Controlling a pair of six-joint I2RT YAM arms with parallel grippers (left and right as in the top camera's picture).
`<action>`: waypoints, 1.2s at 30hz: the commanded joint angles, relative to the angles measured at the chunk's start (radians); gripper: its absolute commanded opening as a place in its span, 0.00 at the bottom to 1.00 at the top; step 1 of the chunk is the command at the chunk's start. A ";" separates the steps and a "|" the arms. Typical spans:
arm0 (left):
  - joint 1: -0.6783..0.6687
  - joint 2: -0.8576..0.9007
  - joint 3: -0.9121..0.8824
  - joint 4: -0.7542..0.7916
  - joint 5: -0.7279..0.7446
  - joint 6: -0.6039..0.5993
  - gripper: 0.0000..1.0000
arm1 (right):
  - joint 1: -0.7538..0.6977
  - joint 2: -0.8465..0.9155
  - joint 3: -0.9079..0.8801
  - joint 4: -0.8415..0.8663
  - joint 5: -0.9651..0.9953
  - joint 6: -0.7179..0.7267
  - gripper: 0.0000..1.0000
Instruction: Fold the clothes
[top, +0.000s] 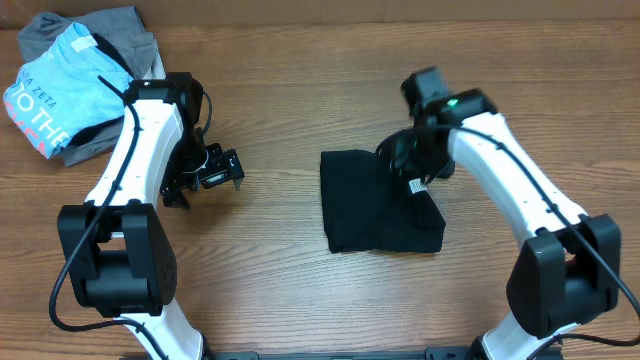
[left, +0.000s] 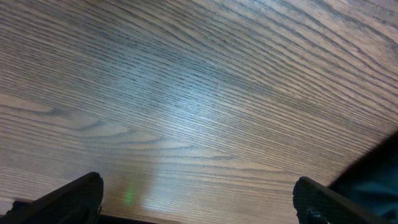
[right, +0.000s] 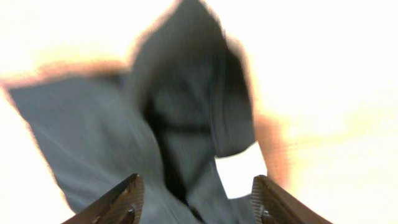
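Between the wide-spread left jaws lies only bare desk (left: 199, 93), and open wood runs on ahead of them as far as the edge of the black T-shirt (top: 375, 205). A dark shape beside their right tip is too blurred to name. Behind them, past the arm, a light blue shirt (top: 60, 85) and a grey garment (top: 115, 35) are heaped together. The right jaws stand parted just above the T-shirt, and bunched cloth rises between them.

The left gripper (left: 199, 190) gapes wide (fingertips (left: 74, 196) in both lower corners) over the wooden table (left: 199, 93).
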 joint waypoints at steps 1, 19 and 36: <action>-0.008 -0.016 -0.010 -0.002 0.011 0.028 1.00 | -0.065 -0.018 0.053 0.058 0.017 -0.032 0.60; -0.008 -0.016 -0.010 -0.003 0.012 0.027 1.00 | -0.142 0.178 0.028 0.190 -0.204 -0.081 0.59; -0.008 -0.016 -0.010 -0.003 0.011 0.027 1.00 | -0.143 0.211 0.027 0.235 0.096 -0.043 0.04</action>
